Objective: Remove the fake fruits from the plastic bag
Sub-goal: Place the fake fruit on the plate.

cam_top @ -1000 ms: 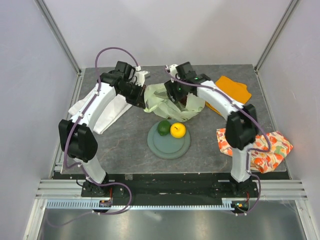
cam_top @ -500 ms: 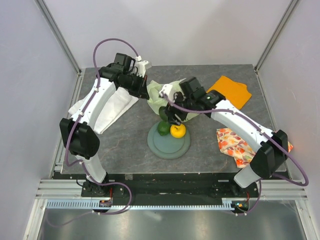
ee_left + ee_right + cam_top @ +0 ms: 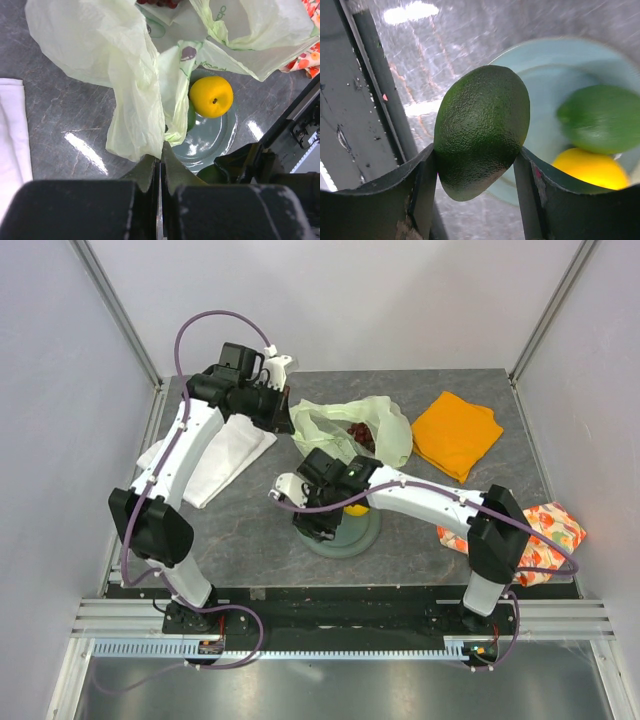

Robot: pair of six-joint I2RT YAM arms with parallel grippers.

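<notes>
I see the plastic bag (image 3: 352, 422) lying crumpled at the far middle of the bench (image 3: 250, 530), its mouth open toward the plate (image 3: 362, 536). 1 dark-red grape bunch (image 3: 360, 432) shows inside it. The left tool (image 3: 161, 162) is closed, pinching a hanging fold of the bag's edge between its 2 fingers. Just near of the bag, the grey-green plate carries 1 yellow citrus (image 3: 211, 96) and 1 green fruit (image 3: 602, 117), touching each other. A second green fruit (image 3: 482, 130) with pebbled skin is clamped between the fingers of the right tool (image 3: 475, 156), which sits over the plate's near-left rim; I cannot tell whether this fruit touches the plate. A white cloth (image 3: 215, 455) lies at the left of the bench, a plain orange cloth (image 3: 457, 435) at the far right, and a fruit-print cloth (image 3: 545, 540) at the near right.
</notes>
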